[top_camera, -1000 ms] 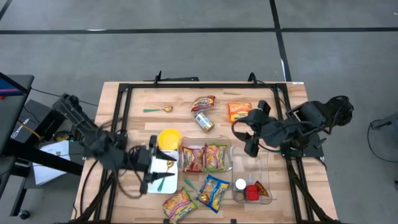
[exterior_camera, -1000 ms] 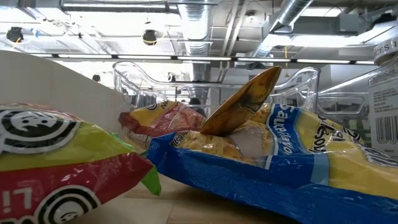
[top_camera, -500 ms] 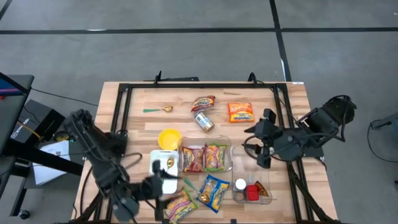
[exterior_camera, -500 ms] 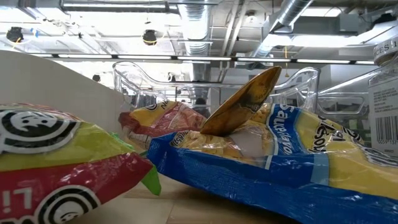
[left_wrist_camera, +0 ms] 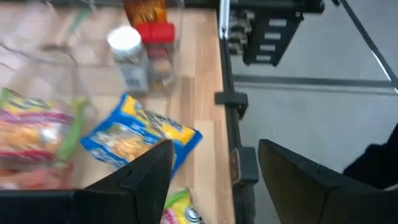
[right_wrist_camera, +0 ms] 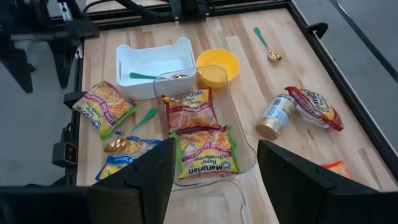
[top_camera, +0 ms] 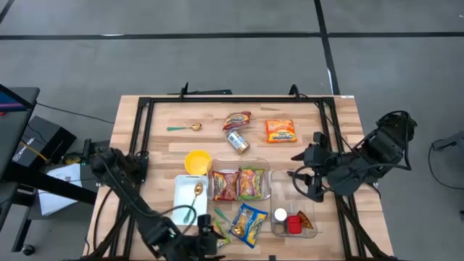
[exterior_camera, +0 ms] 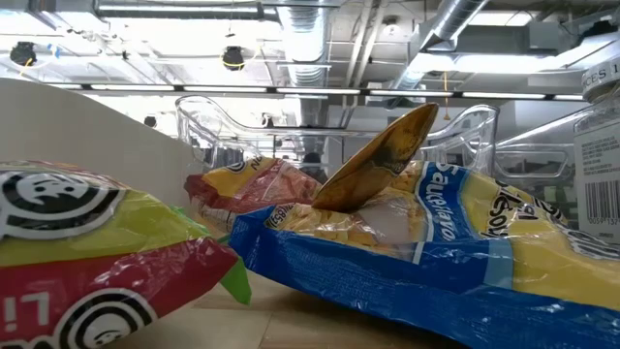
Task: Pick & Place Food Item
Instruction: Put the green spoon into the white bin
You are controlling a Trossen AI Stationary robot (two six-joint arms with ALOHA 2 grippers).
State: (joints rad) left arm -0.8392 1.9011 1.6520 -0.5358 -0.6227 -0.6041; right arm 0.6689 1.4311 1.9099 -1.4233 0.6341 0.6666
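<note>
Surface: wooden table [top_camera: 159,116] with a black frame, standing on a grey floor.
Left gripper [top_camera: 194,241]: low at the table's near edge, beside the white tray's near end; in its wrist view the two dark fingers [left_wrist_camera: 146,171] stand well apart with nothing between them.
Right gripper [top_camera: 310,176]: above the table's right side, just beside the clear bins; fingers [right_wrist_camera: 146,177] spread wide and empty.
Blue noodle packet [top_camera: 249,223]: flat on the wood near the front edge, between the white tray and the small clear bin; a gold spoon [exterior_camera: 380,155] leans on it.
Yellow-red packet [right_wrist_camera: 102,107]: on the wood near the front edge, next to the blue packet; mostly hidden under the left arm in the high view.
White tray [top_camera: 179,194]: holds a gold spoon with a green handle.
Yellow bowl [top_camera: 197,161]: touching the tray's far end.
Clear bin [top_camera: 269,174]: two noodle packets [top_camera: 238,184] lie side by side in it.
Small clear bin [top_camera: 312,226]: a white-capped jar [top_camera: 280,215], a red-capped jar and a dark snack piece.
Far side: green spoon [top_camera: 183,127], tin can [top_camera: 238,141], red packet [top_camera: 237,119], orange packet [top_camera: 280,130], all apart except the can and red packet, which touch.
</note>
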